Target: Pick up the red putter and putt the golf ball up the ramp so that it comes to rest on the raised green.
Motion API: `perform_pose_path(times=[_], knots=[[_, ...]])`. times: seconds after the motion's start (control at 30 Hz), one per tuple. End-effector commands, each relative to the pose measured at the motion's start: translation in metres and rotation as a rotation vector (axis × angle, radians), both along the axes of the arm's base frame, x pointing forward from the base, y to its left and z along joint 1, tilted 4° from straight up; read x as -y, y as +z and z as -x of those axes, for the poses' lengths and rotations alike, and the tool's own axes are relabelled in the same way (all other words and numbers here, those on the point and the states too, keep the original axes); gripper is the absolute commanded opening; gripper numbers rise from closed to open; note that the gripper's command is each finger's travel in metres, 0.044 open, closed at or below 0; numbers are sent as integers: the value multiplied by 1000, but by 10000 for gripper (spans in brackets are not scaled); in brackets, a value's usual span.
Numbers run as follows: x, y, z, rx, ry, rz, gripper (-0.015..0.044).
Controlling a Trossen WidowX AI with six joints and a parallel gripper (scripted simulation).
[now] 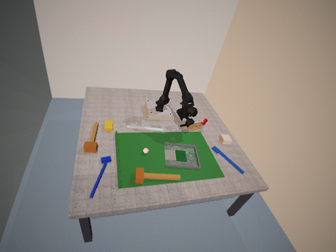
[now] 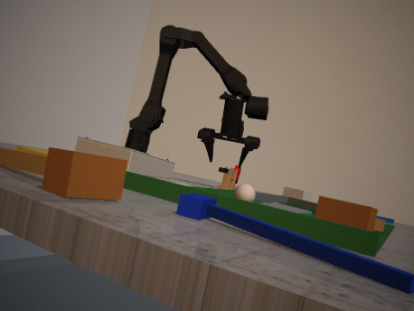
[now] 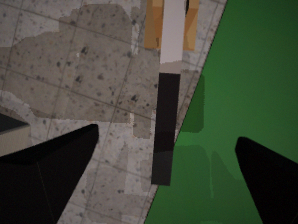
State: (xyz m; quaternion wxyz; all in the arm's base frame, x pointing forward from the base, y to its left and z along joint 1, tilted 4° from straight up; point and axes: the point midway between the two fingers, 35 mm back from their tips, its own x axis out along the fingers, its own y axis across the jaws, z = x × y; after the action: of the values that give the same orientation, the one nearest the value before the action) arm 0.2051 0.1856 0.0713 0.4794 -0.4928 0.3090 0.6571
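Gripper (image 2: 228,155) pointing straight down over the red putter (image 1: 197,125), fingers spread wide and grasping nothing. The putter lies on the counter (image 1: 147,205) just beyond the far right corner of the green mat (image 1: 128,161), its red head (image 1: 205,121) at the end away from the mat and a tan block under its middle. In the wrist view the putter's shaft (image 3: 166,127), dark near the camera and pale farther up, runs between the two dark fingertips without touching either, along the edge where counter meets mat. In the exterior view the fingertips hang just above the putter. The golf ball (image 1: 146,150) rests on the mat, well apart from the gripper, left of the raised green (image 1: 182,156) with its grey ramp frame.
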Motion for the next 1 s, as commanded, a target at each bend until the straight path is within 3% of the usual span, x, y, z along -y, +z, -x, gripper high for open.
perform_pose_path(times=[0.0,0.97], knots=[[0,-8,0,1,5,4,440],[-3,-51,-1,0,5,4,440]])
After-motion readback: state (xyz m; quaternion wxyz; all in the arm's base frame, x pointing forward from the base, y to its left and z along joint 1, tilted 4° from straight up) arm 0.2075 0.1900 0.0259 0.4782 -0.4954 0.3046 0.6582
